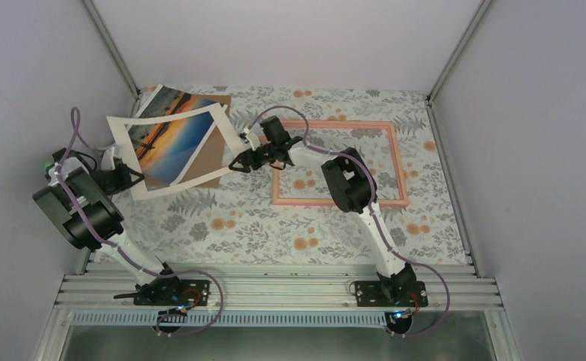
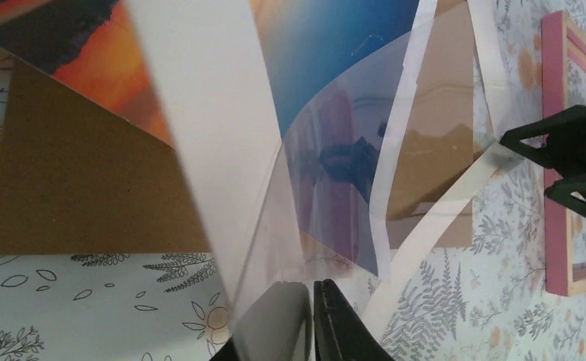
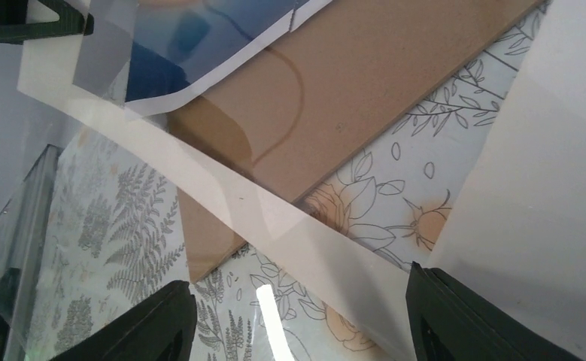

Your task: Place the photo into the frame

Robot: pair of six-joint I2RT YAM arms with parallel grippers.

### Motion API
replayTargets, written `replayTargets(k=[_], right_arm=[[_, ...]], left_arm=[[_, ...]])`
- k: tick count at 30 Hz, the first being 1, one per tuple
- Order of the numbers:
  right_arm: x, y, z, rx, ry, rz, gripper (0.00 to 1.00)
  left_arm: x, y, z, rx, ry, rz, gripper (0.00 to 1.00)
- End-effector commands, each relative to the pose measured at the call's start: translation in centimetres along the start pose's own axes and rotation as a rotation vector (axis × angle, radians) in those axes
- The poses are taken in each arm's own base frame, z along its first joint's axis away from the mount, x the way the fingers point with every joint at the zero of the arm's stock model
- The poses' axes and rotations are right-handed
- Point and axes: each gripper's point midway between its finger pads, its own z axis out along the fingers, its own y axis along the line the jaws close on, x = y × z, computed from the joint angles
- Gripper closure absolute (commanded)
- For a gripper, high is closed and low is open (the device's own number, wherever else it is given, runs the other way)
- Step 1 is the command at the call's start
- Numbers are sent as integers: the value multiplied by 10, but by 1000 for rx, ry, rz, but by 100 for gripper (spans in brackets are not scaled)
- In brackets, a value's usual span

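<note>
The photo (image 1: 171, 139), an orange-and-blue sunset print, lies at the back left on a brown cardboard sheet (image 1: 216, 154). It also shows in the left wrist view (image 2: 327, 45). A white mat border (image 1: 184, 180) with a clear sheet is lifted and tilted above it. My left gripper (image 1: 133, 180) is shut on the mat's near left corner (image 2: 199, 113). My right gripper (image 1: 237, 162) is open at the mat's right corner, and a mat strip (image 3: 274, 218) runs between its spread jaws (image 3: 301, 284). The pink frame (image 1: 339, 201) lies flat to the right, with nothing inside it.
The table has a flowered cloth (image 1: 259, 226). Grey enclosure walls stand left, right and behind. An aluminium rail (image 1: 274, 289) carries the arm bases at the near edge. The right arm's forearm (image 1: 350, 180) reaches across the frame's left half.
</note>
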Motion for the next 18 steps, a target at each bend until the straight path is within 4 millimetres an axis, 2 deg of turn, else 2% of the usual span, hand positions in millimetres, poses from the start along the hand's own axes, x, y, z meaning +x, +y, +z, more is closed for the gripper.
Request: replayTargets(k=[1, 3, 6, 9, 14, 18], right_arm=[[27, -1, 1, -30, 54, 64, 28], [11, 12, -13, -42, 5, 3, 23], [-13, 32, -37, -10, -88, -156, 19], [-23, 51, -51, 53, -164, -368, 17], [-1, 83, -37, 96, -181, -661, 13], [33, 111, -22, 74, -178, -876, 10]], left_arm=[[-24, -10, -15, -8, -70, 49, 92], [-29, -16, -18, 15, -85, 23, 97], [-37, -21, -20, 45, -111, -59, 98], [-43, -28, -22, 71, -131, -103, 98], [-45, -34, -26, 84, -128, -162, 98], [-53, -37, -30, 109, -142, -227, 98]])
